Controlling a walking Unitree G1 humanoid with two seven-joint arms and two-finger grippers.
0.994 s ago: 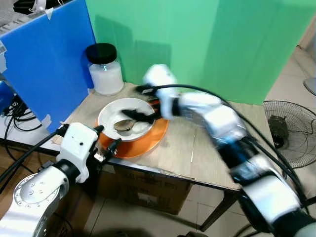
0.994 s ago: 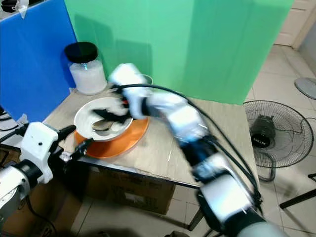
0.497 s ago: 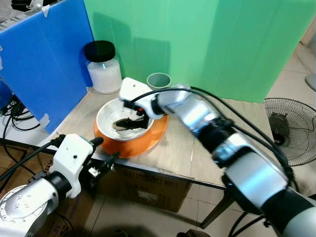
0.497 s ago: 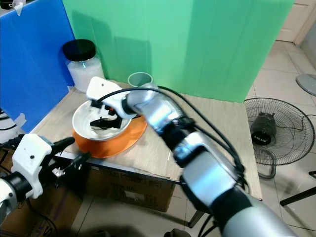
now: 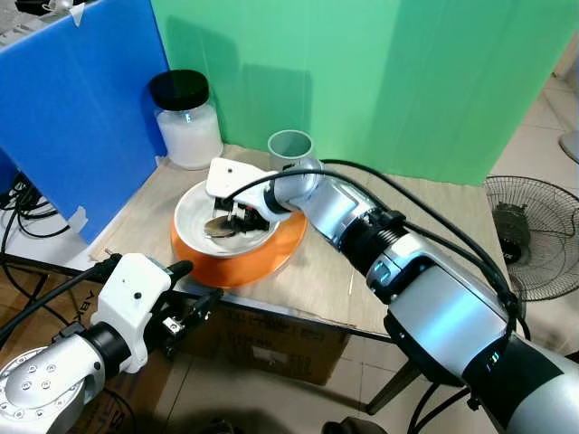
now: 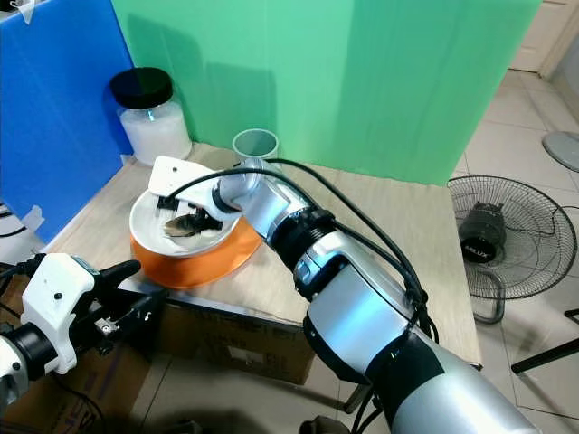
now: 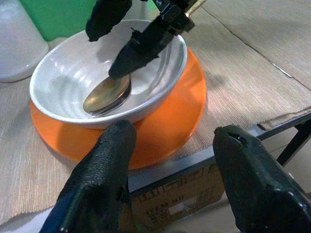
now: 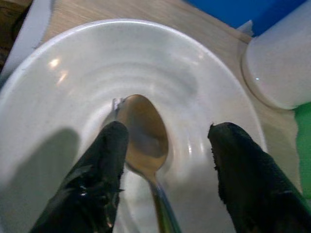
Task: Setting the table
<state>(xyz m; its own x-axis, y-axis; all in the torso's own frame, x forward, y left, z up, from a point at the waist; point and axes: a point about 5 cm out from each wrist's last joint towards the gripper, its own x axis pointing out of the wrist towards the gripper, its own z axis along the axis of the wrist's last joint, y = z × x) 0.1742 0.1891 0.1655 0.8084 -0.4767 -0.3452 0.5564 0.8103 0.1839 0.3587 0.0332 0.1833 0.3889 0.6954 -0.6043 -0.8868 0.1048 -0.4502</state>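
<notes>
One spoon (image 8: 144,138) on my screens, lying bowl-end down in the one white bowl (image 5: 195,206); its handle runs up between the spread fingers of my right gripper (image 5: 237,214), which reaches down into the bowl with neither finger (image 8: 97,180) clamped on the metal, though one sits just beside the spoon's edge. One orange plate (image 5: 271,260) carries the bowl, and its near rim comes close to the front edge of the wooden table (image 5: 398,226). One grey cup (image 5: 289,147) stands upright just behind the plate, near the right arm's wrist. One white jar (image 5: 187,122) with a black lid stands at the table's back left corner, apart from the plate. To the plate's right I count a long bare stretch of tabletop running out to the far edge. Behind the table stands one green screen (image 5: 362,72), and along its left side one blue panel (image 5: 72,108). My left gripper (image 5: 185,294) hangs above and in front of the table's front edge, fingers (image 7: 99,174) apart and holding nothing, pointed toward the plate from the near side. Under the table front sits one cardboard box (image 5: 271,339). One floor fan (image 5: 529,240) stands on the tiles to the right, well apart from the table.
</notes>
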